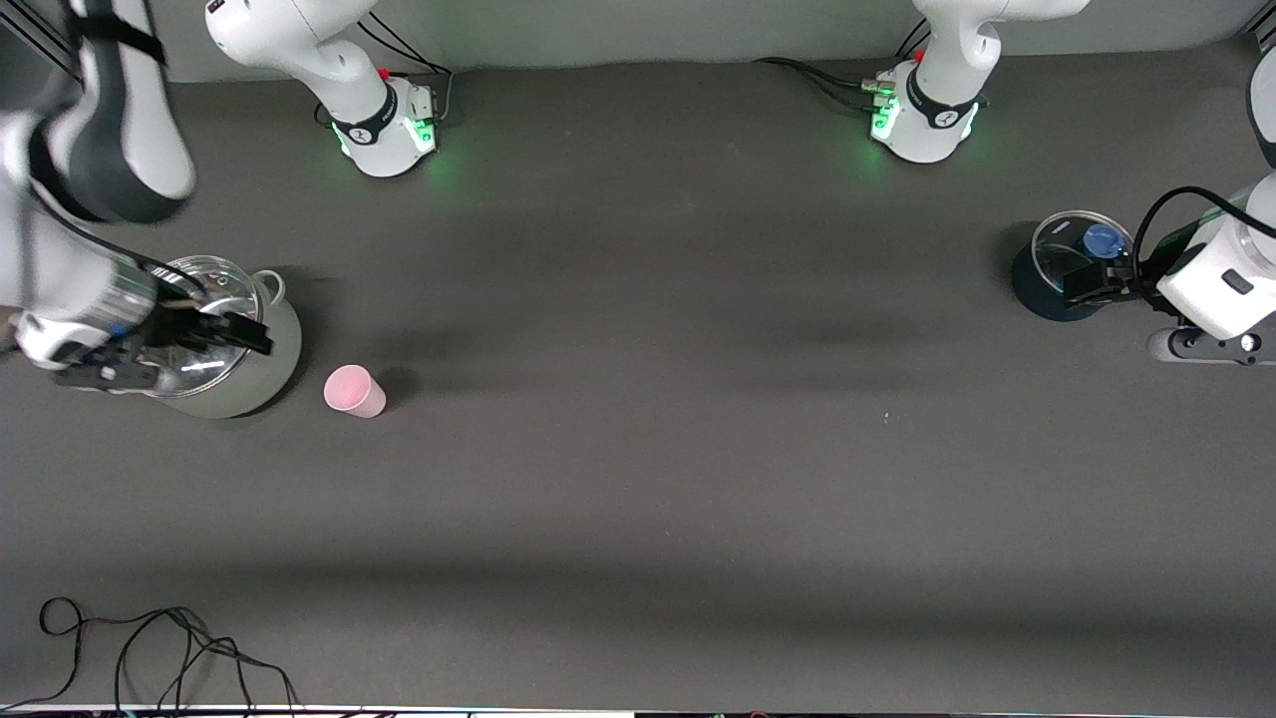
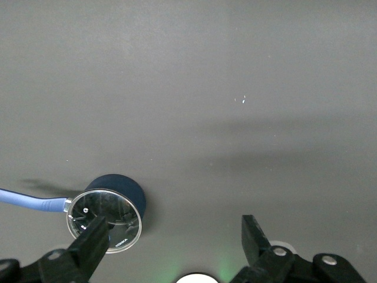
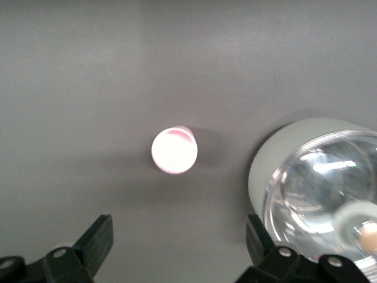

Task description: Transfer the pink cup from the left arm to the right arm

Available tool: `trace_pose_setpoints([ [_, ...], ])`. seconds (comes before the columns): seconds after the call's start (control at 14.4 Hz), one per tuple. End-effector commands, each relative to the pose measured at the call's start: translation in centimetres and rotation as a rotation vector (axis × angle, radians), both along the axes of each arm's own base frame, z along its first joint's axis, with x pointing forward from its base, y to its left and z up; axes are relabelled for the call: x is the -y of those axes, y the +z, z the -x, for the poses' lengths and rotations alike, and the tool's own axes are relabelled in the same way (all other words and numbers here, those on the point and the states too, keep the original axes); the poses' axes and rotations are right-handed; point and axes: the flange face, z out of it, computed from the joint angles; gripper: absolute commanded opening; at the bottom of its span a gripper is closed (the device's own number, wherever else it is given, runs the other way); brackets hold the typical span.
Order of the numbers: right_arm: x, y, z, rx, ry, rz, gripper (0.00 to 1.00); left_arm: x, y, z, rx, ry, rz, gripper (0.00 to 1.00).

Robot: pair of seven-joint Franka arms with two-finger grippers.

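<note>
The pink cup [image 1: 354, 390] stands on the dark table at the right arm's end, beside a steel pot [image 1: 271, 374] and apart from it. It shows as a pale pink disc in the right wrist view [image 3: 174, 150]. My right gripper [image 1: 174, 354] hangs over the steel pot's glass lid, open and empty, its fingers wide apart in the right wrist view [image 3: 177, 236]. My left gripper [image 1: 1092, 284] is open and empty over a dark blue pot [image 1: 1032, 291] at the left arm's end, far from the cup; it also shows in the left wrist view [image 2: 174, 233].
The steel pot [image 3: 265, 171] has a glass lid with a knob. The dark blue pot [image 2: 118, 183] has a glass lid and a blue handle [image 2: 29, 201]. Loose black cables [image 1: 150, 648] lie near the table's front edge at the right arm's end.
</note>
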Motion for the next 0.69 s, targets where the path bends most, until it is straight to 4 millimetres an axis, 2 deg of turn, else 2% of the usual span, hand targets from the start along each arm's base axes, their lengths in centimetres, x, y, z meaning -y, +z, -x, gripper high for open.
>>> trace_pose_setpoints([
  [0.0,-0.6,7.3,-0.4,-0.008,-0.007,0.035,1.0,-0.2,0.9,0.4,0.021,0.005,0.014,1.0],
  [0.07,-0.8,8.9,-0.3,-0.01,-0.006,0.039,1.0,-0.2,0.9,0.4,0.02,0.005,0.017,1.0],
  [0.28,0.9,11.5,0.3,0.001,-0.029,0.035,1.0,0.0,1.1,0.3,0.026,0.0,0.028,1.0],
  [0.63,2.1,11.3,0.8,-0.039,-0.05,0.034,1.0,0.2,1.0,0.2,0.024,-0.005,0.028,1.0],
])
